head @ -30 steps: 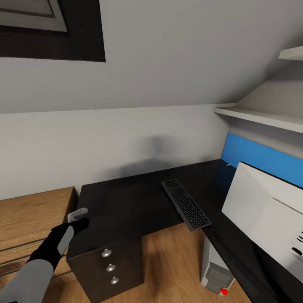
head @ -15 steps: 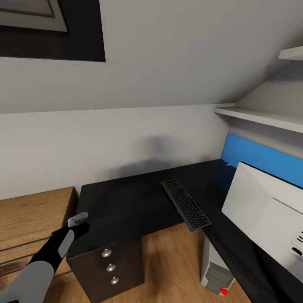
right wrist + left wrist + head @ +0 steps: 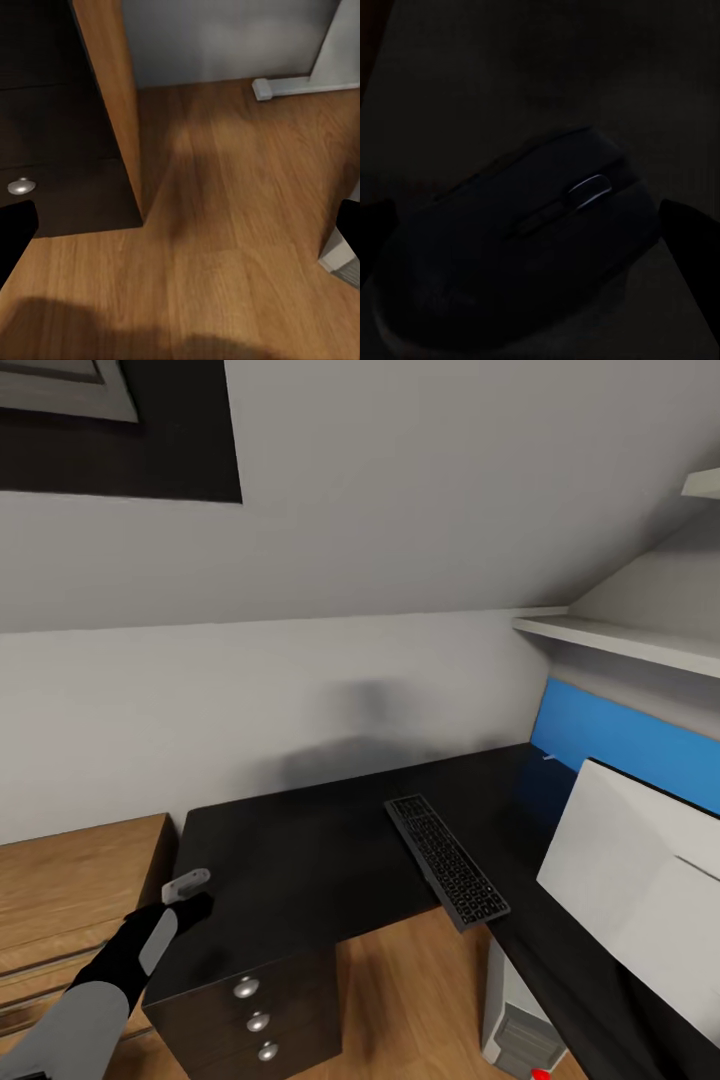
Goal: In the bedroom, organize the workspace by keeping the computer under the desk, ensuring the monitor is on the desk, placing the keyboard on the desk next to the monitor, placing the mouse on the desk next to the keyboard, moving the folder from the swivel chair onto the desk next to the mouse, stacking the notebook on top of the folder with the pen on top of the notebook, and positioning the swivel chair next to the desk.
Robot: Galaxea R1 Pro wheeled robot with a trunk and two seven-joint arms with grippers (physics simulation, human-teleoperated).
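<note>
Mouse [image 3: 521, 247] sits between left fingers [image 3: 190, 900], seemingly gripped, at worktop [image 3: 300, 860] left corner. Step: mouse placement. Next: carry beside keyboard [image 3: 445, 860], release. Right fingers [image 3: 180, 225] spread apart above floor.

The desk [image 3: 300, 860] top looks smooth, glossy black; its drawer knobs [image 3: 246, 988] shiny metal. At nine o'clock, the dresser [image 3: 70, 880] shows matt wood grain, like the floor [image 3: 225, 247].
</note>
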